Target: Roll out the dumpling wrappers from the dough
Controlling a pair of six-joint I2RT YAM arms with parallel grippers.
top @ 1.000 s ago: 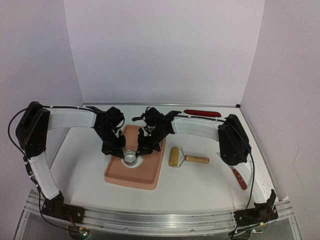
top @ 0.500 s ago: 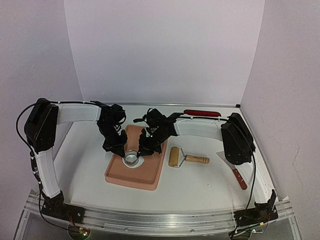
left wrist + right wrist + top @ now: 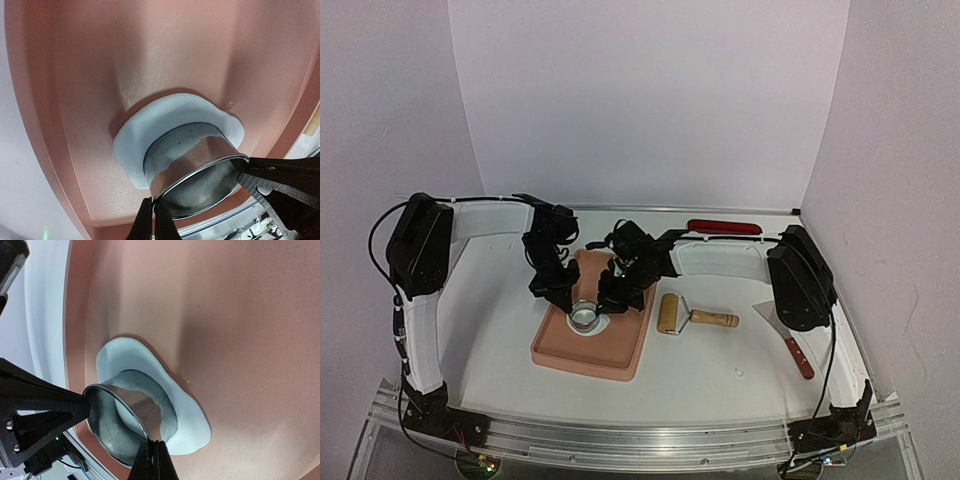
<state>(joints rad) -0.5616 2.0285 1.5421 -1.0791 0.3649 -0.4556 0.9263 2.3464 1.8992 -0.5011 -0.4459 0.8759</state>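
Jaws on both arms are pinched tight on one item, the small round metal ring [image 3: 583,317]. Left jaws clamp the ring's thin wall at the rim, as my left wrist view shows. Right jaws clamp the same rim on the opposite side.

I see the ring standing upright, mouth up, on the soft white dough sheet [image 3: 150,127]. That sheet lies flat about the middle of the salmon-pink rectangular tray [image 3: 612,358]. Dough spreads beyond the ring as an uneven border, wider on one side, and more dough shows inside the ring. I cannot tell whether the ring has cut through.

I find the tray left of centre on the white counter [image 3: 720,378]. Just beside the tray's right edge lies the wooden rolling pin with a wooden handle [image 3: 692,318]. Near the counter's right edge lies the metal scraper with a red handle [image 3: 792,350]. Along the far edge lies a long dark-red bar [image 3: 724,227].
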